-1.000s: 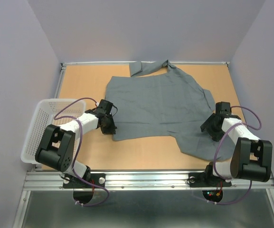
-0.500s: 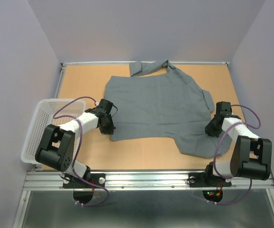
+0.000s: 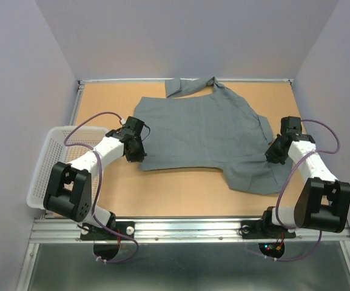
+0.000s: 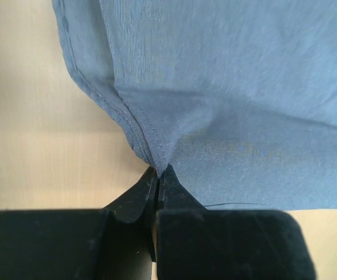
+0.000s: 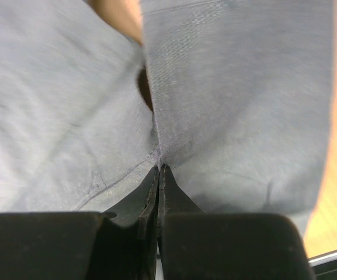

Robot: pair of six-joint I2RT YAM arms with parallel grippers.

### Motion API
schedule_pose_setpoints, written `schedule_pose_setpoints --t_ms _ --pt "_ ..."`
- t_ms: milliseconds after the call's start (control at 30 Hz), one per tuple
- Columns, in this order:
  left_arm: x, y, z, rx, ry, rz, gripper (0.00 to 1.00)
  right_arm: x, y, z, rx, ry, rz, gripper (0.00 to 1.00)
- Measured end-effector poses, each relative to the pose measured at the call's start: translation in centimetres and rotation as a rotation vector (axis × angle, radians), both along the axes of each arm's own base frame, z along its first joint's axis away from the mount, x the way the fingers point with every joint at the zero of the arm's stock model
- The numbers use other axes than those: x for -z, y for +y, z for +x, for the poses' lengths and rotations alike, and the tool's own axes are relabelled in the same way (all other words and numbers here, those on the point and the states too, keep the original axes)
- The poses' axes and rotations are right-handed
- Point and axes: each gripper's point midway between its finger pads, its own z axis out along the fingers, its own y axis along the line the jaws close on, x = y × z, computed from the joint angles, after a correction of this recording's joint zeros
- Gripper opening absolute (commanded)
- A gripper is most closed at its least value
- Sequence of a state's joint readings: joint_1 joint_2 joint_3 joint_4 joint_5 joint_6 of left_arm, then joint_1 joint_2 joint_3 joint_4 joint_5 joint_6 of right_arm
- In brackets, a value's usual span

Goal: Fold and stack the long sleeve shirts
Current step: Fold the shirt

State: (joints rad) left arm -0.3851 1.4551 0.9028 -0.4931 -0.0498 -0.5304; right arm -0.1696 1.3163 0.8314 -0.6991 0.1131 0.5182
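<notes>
Your left hand pinches the grey shirt (spread on the table) at its near-left corner; your right hand grips its right edge.

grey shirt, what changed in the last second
The right fingers closed on the grey button-up shirt's right side and moved away from the bases. The left fingers, shut on the near-left hem corner, dragged it the same way. The white mesh basket and far sleeve stayed put.
</notes>
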Motion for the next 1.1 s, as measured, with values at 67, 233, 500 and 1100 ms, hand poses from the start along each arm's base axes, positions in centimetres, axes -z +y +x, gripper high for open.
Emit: schedule_pose_setpoints --t_ms 67,233,500,1100 --pt "-0.7 -0.1 0.8 -0.002 -0.024 -0.001 0.05 -1.6 -0.4 1.2 -0.007 -0.035 -0.018 0.01" --pt "-2.0 0.0 2.3 -0.017 -0.064 -0.015 0.05 -3.9 -0.8 3.7 -0.028 -0.077 -0.032 0.02" --pt "-0.5 -0.4 4.6 -0.02 -0.037 -0.013 0.05 -2.4 -0.8 6.1 -0.063 -0.011 -0.001 0.04" --pt "-0.1 0.0 5.0 -0.034 -0.033 -0.026 0.33 -0.6 0.0 7.9 -0.125 0.03 0.06 0.23"
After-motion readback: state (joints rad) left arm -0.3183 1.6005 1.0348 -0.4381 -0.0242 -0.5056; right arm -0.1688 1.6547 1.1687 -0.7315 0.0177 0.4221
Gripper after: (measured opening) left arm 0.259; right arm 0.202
